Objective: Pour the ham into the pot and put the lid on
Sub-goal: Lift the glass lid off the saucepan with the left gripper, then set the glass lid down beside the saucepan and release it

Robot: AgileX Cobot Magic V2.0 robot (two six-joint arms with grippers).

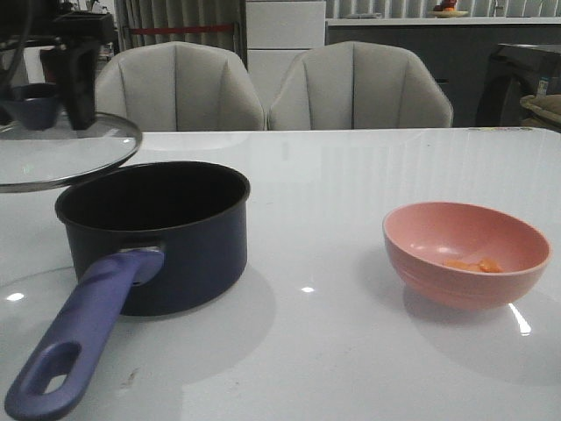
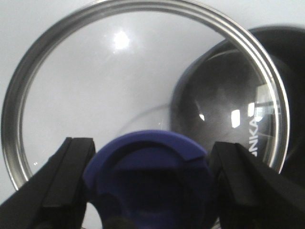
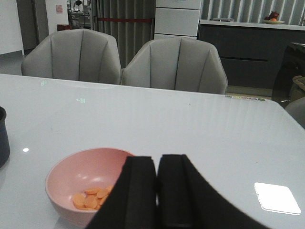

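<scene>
Lid (image 1: 61, 149) aloft in left tool (image 2: 150, 176), rim overlapping pot (image 1: 158, 232) edge; right tool (image 3: 157, 191) shut, empty.

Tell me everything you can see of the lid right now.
The lid is a round, clear glass disc with a steel rim and a blue funnel-shaped knob; white lettering runs near one edge. It hangs in the air, roughly level, above and to the left of the open pot, not resting on it. The left gripper holds it, one black finger on each side of the knob. The white table shows through the glass.
</scene>
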